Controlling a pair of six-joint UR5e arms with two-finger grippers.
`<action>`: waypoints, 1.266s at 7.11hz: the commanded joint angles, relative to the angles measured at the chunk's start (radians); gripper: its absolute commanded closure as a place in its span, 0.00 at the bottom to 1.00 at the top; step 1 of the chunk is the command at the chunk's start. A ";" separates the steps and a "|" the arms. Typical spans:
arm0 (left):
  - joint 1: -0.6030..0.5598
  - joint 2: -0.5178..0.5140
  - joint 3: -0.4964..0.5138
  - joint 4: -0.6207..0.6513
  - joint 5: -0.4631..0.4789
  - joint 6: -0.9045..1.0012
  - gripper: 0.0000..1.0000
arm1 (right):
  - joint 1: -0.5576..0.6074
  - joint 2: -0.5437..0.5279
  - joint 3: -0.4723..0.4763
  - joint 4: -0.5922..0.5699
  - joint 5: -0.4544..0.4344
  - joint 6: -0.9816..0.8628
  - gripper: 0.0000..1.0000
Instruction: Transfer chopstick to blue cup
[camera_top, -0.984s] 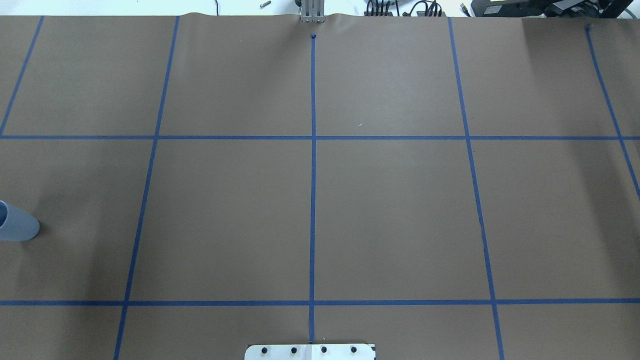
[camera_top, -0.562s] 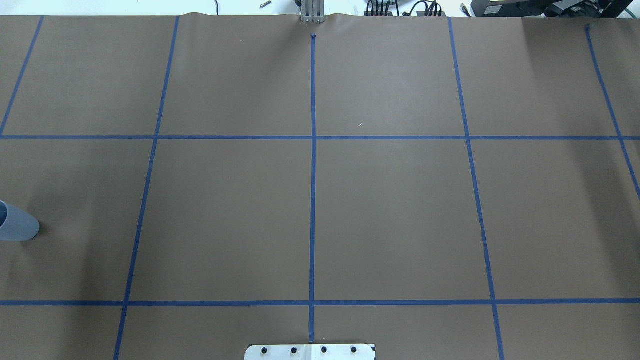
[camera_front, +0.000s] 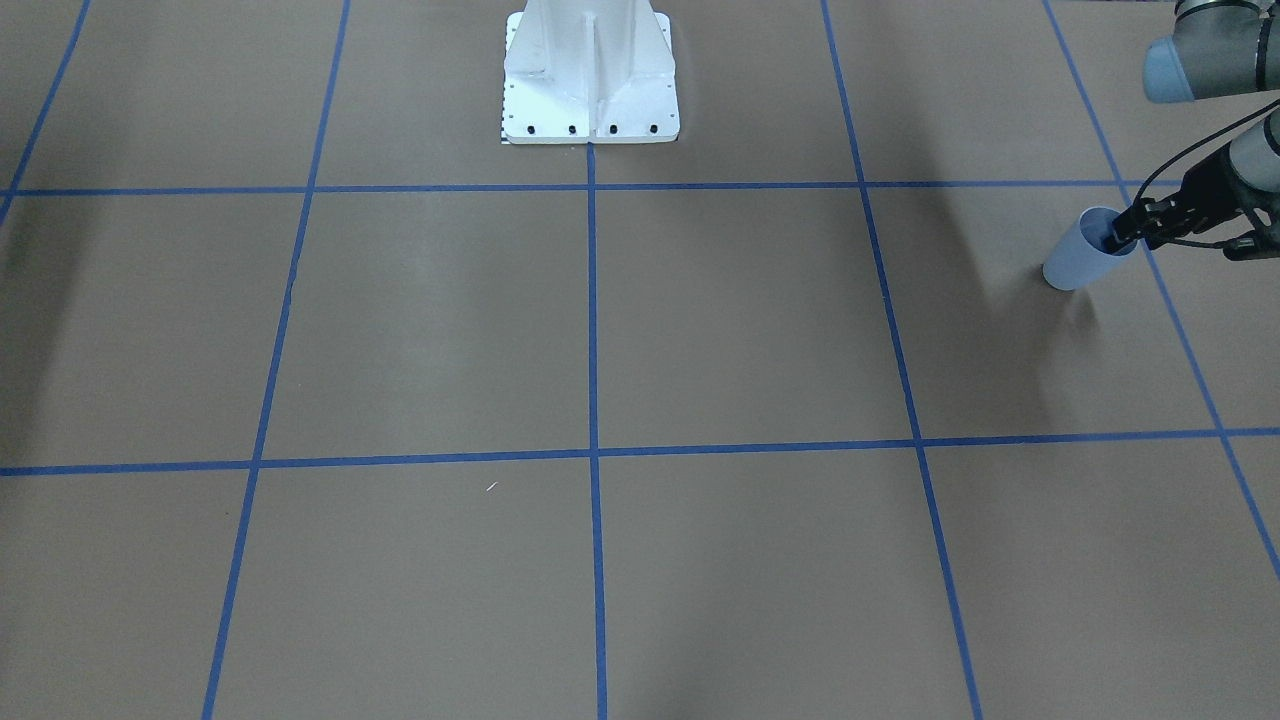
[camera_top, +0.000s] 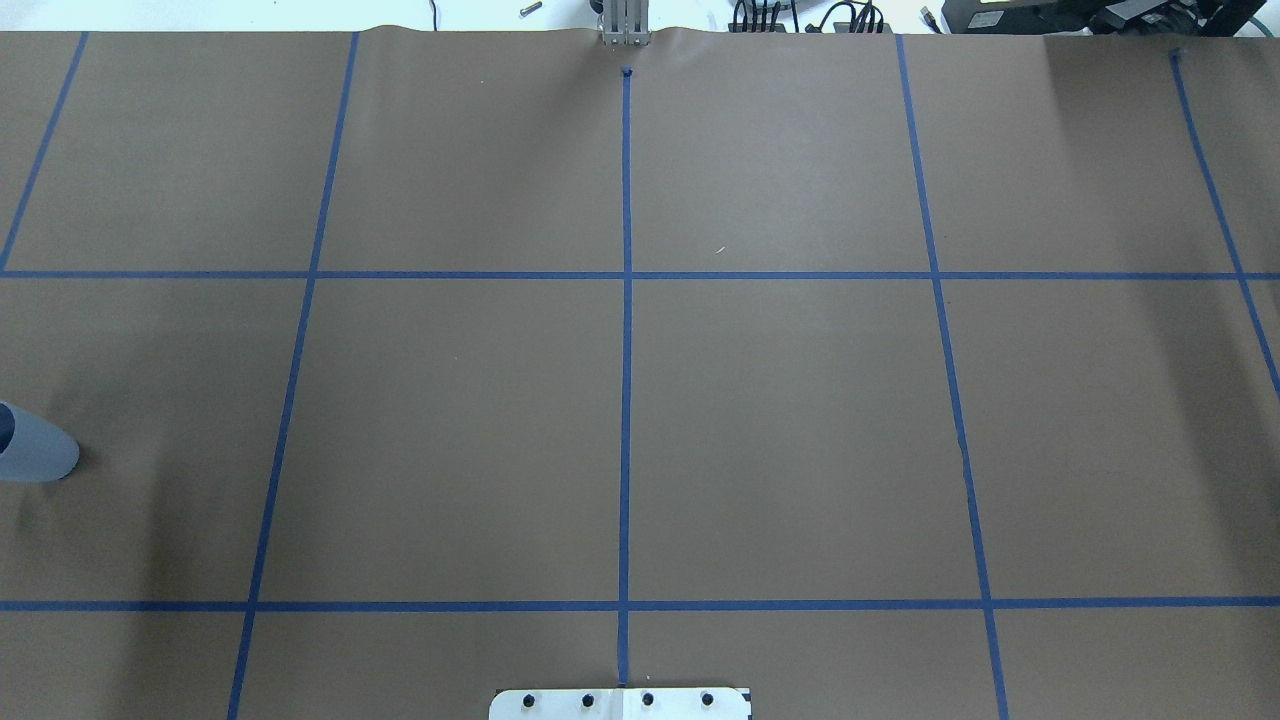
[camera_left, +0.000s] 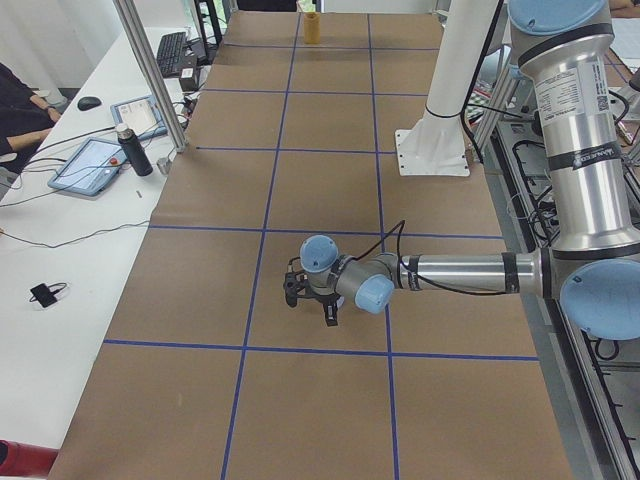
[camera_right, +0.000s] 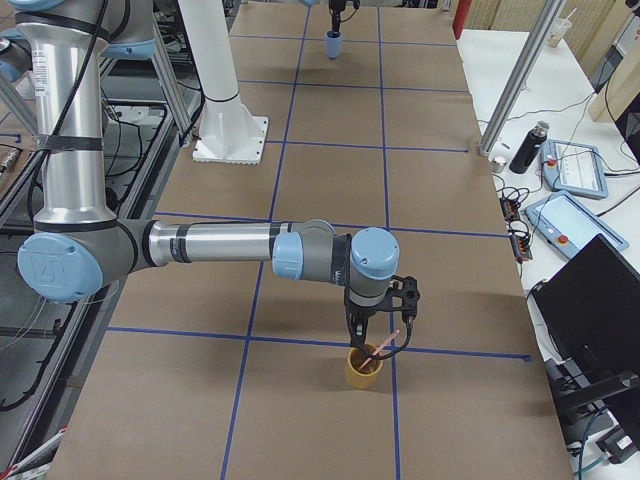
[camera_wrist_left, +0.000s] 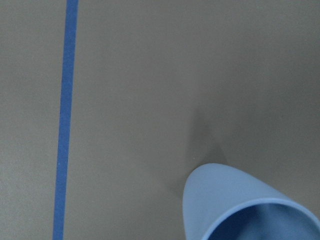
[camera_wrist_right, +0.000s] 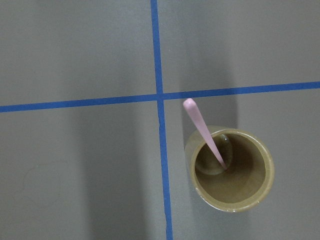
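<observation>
The blue cup stands upright on the brown paper at my far left; it also shows in the overhead view and the left wrist view. My left gripper is at its mouth, one finger inside the rim, still nearly wide open. One pale pink chopstick leans in a tan cup at my far right. My right gripper hangs just above that cup; it is wide open.
Blue tape lines divide the paper into squares. The white robot base stands at the table's near edge. A side table with tablets and a dark bottle lies beyond the far edge, behind aluminium posts.
The shadow on the paper beside the blue cup has shifted a little. The cup stays in place.
</observation>
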 joint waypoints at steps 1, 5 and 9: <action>-0.003 0.002 -0.047 0.005 -0.026 -0.009 1.00 | 0.000 0.003 -0.001 0.000 0.001 0.000 0.00; -0.007 -0.015 -0.199 0.050 -0.113 -0.206 1.00 | 0.000 0.009 0.003 -0.001 0.027 0.020 0.00; 0.000 -0.676 -0.141 0.646 -0.095 -0.316 1.00 | -0.002 -0.006 0.017 0.055 0.079 0.021 0.00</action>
